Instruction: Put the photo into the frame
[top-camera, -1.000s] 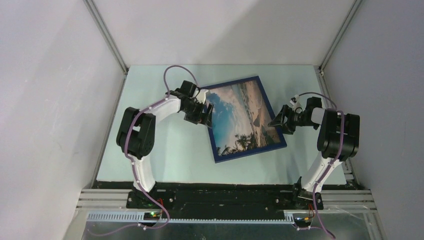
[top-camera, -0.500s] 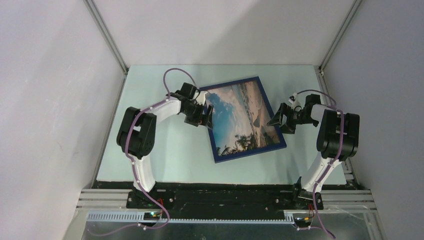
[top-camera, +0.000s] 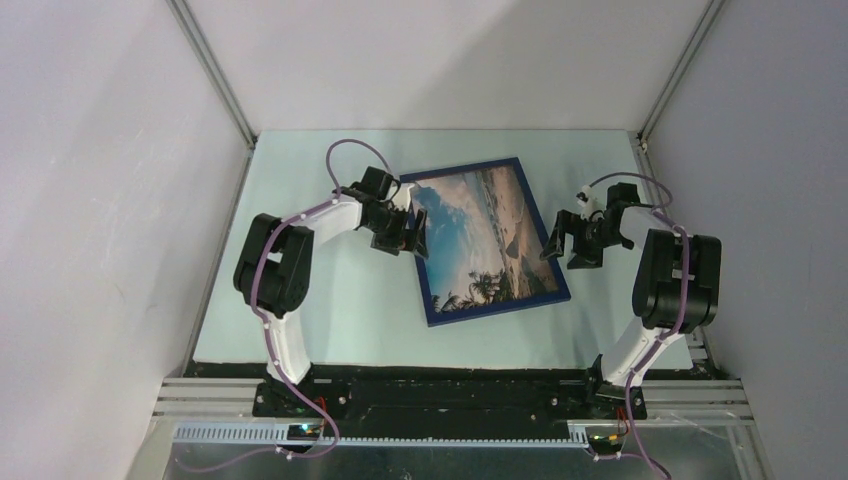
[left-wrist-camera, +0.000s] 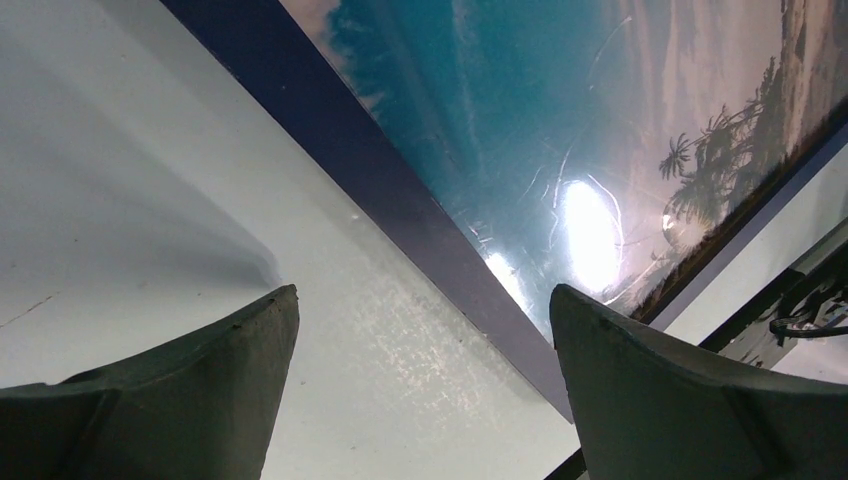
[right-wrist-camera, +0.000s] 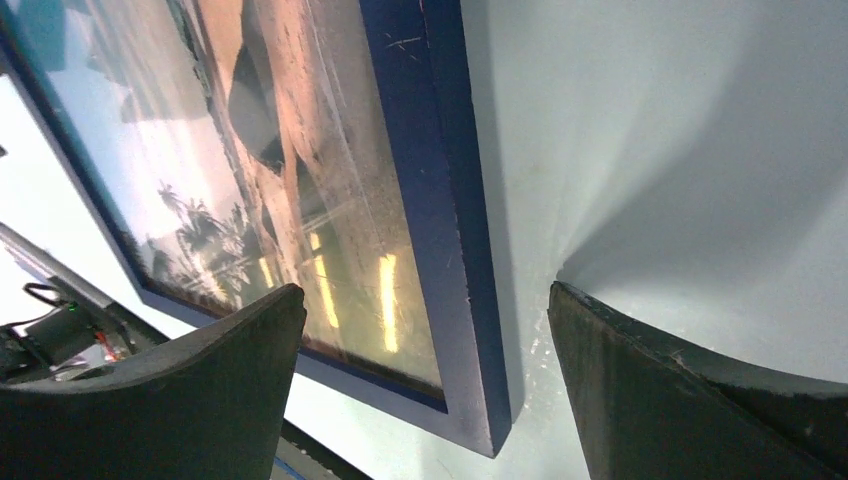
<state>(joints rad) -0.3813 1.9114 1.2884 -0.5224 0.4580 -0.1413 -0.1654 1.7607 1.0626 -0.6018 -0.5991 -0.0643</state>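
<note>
The frame (top-camera: 497, 309), its dark blue face up, lies flat and a little askew in the middle of the table, with the photo (top-camera: 485, 240) of beach, sky and palms inside its rails. My left gripper (top-camera: 410, 237) is open over the frame's left rail. In the left wrist view its fingers (left-wrist-camera: 230, 380) straddle the blue rail (left-wrist-camera: 350, 150), with the photo (left-wrist-camera: 520, 110) beyond. My right gripper (top-camera: 563, 240) is open at the frame's right rail. In the right wrist view that rail (right-wrist-camera: 430, 150) and its near corner lie between the fingers (right-wrist-camera: 660, 380), beside the photo (right-wrist-camera: 280, 150). Neither gripper holds anything.
The pale table mat (top-camera: 330, 300) is enclosed by grey walls on the left, back and right. Metal rails and the arm bases (top-camera: 450, 400) run along the near edge. Purple cables loop above both wrists.
My right gripper has opened wider and moved slightly beside the frame's right rail. The frame has shifted a touch on that side. The left arm has stayed put.
</note>
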